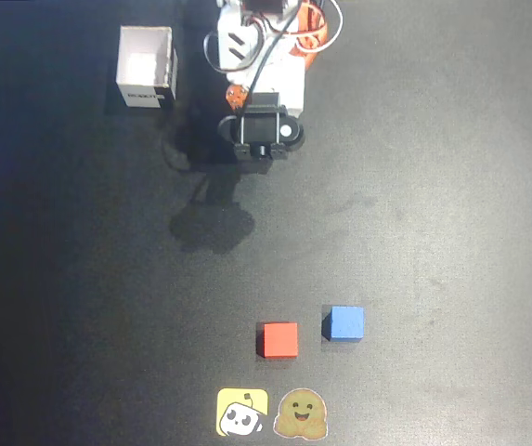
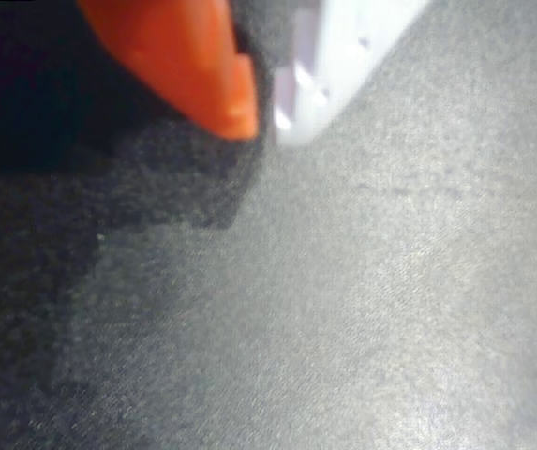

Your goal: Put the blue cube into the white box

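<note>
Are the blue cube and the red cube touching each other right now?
Apart. In the overhead view, a strip of dark table shows between the blue cube and the red cube, with the blue one to the right and slightly higher in the picture.

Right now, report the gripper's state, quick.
Gripper: shut, holding nothing; in the wrist view the orange and white fingertips show only a narrow gap, above bare dark table.

Overhead view looks straight down on whole table (image 1: 451,139); wrist view sits close above same dark surface, angled down.
</note>
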